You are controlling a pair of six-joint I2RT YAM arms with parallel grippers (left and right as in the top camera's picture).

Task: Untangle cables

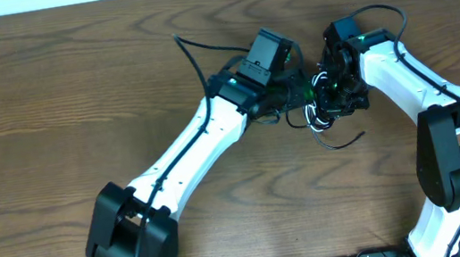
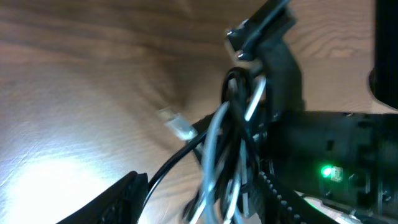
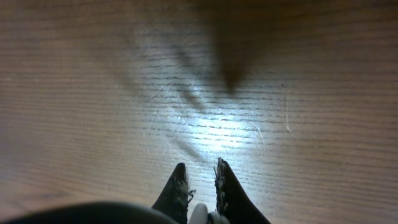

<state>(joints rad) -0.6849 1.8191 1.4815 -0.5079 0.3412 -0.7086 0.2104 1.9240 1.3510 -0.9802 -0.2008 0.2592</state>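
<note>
The cables [image 1: 323,114] sit in one tight knot of black and white loops, wedged between the two hands where they meet over the tabletop [image 1: 72,96]. From above, most of the knot is hidden under the hands. Only a few pale loops show, and a loose black end [image 1: 344,140] curls onto the wood just below the right hand [image 3: 199,167].

The left hand [image 1: 295,90] comes at the knot from the other side, and its tips are lost in the dark cluster. Its own camera shows two dark fingers [image 2: 115,199] at the lower edge. They stand apart. Straight ahead of those fingers the strands hang blurred, draped around a black part of the right hand. A small white plug [image 2: 177,124] sticks out beside them, too soft to read. A green light [image 2: 329,173] glows on the dark body to the right.

The right hand's camera shows only bare lit wood ahead. Its two fingers stand close with a thin gap and nothing between the tips. A pale round bit sits between them and is cut off by the frame, so I cannot tell whether they clamp a cable.

A thin black line [image 1: 188,58] trails away behind the left hand. Whether it is a cable or arm wiring is unclear.
</note>
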